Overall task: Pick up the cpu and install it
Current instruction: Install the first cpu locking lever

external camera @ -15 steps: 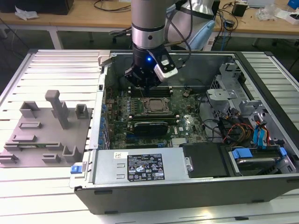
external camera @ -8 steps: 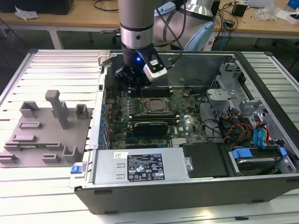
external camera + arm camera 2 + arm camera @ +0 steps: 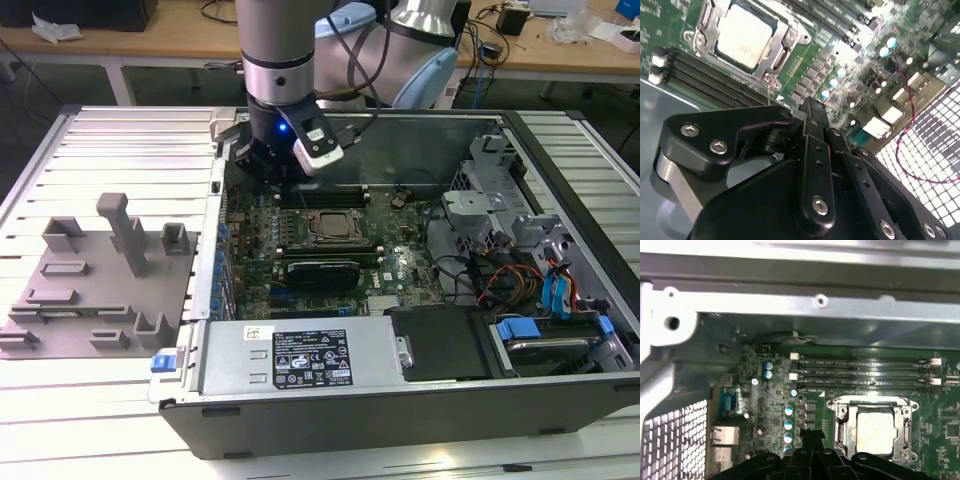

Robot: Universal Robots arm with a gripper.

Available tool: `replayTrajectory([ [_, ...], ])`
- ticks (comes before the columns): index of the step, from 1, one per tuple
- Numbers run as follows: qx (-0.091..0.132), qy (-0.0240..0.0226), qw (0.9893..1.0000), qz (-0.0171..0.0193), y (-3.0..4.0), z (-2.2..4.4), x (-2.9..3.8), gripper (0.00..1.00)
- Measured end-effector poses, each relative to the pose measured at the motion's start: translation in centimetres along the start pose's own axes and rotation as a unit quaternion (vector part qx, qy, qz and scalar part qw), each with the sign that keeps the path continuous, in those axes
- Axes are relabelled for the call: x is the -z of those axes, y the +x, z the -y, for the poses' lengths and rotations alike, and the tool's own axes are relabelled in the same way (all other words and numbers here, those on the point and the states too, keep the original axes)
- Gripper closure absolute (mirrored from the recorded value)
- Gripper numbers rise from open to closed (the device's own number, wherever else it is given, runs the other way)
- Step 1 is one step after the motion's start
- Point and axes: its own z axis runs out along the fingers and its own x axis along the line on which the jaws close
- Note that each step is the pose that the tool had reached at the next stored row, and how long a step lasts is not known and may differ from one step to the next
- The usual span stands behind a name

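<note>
So, gripper first: the fingers look pinched together with nothing between them, hanging low over the green motherboard inside the open PC case. From my remote seat, the cpu isn't in the jaws at all. It's sitting in the socket frame, near the fingertips but not touching them. It's a small flat square with a pale silvery-white top, looks clean and level, with the metal rim of the frame all around it. In the exterior view the gripper is just off to the exterior view's left of the cpu. Long black memory slots run alongside the socket.
</note>
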Motion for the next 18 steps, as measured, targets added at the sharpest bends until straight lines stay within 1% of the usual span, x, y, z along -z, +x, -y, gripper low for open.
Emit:
replayTrajectory([
  [1, 0.0, -0.0073, 1.0, 0.0007, 0.11, 0.0, 0.0, 0.89],
  [2, 0.0, -0.0135, 0.9999, 0.0012, 0.17, -0.01, 0.0, 0.89],
  [3, -0.001, -0.0291, 0.9996, 0.0023, 0.22, -0.01, 0.0, 0.89],
  [5, -0.001, -0.0439, 0.999, 0.003, 0.23, -0.01, 0.01, 0.89],
  [7, -0.002, -0.067, 0.9977, 0.0039, 0.22, -0.01, 0.01, 0.89],
  [8, -0.002, -0.0753, 0.9971, 0.0042, 0.22, 0.0, 0.0, 0.89],
  [9, -0.003, -0.0783, 0.9969, 0.0042, 0.23, 0.0, 0.01, 0.89],
  [10, -0.003, -0.0794, 0.9968, 0.0043, 0.23, -0.01, 0.01, 0.89],
  [12, -0.003, -0.0797, 0.9968, 0.0043, 0.11, 0.01, 0.01, 0.89],
  [16, -0.003, -0.0797, 0.9968, 0.0044, -0.72, 0.04, -0.03, 0.89],
  [18, -0.004, -0.0797, 0.9968, 0.0045, -1.25, 0.08, -0.04, 0.89],
])
